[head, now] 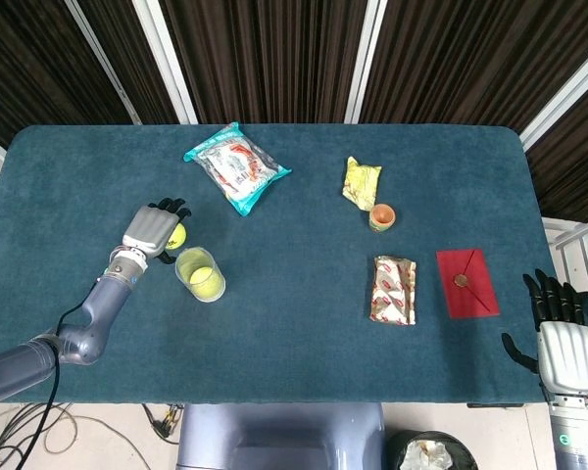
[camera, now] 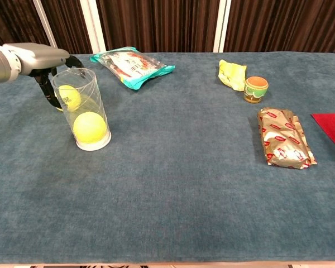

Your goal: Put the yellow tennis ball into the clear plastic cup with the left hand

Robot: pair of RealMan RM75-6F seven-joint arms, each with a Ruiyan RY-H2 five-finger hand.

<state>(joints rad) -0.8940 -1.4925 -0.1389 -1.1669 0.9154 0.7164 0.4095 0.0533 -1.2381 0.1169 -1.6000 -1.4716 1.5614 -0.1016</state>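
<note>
A clear plastic cup (head: 200, 275) (camera: 95, 99) stands upright on the blue table, left of centre, with one yellow tennis ball (head: 207, 283) (camera: 90, 128) at its bottom. My left hand (head: 153, 230) (camera: 37, 58) is just behind and left of the cup, with its dark fingers open around a second yellow tennis ball (head: 177, 236) (camera: 68, 96). In the chest view this ball shows through the cup wall, at about the height of the cup's upper half. My right hand (head: 559, 338) hovers off the table's near right corner, fingers spread and holding nothing.
A teal and white snack bag (head: 237, 166) (camera: 133, 66) lies behind the cup. A yellow packet (head: 362, 182) (camera: 232, 73), a small orange pot (head: 382, 216) (camera: 255, 89), a brown wrapped pack (head: 393, 290) (camera: 285, 144) and a red envelope (head: 466, 282) (camera: 332, 131) lie on the right half.
</note>
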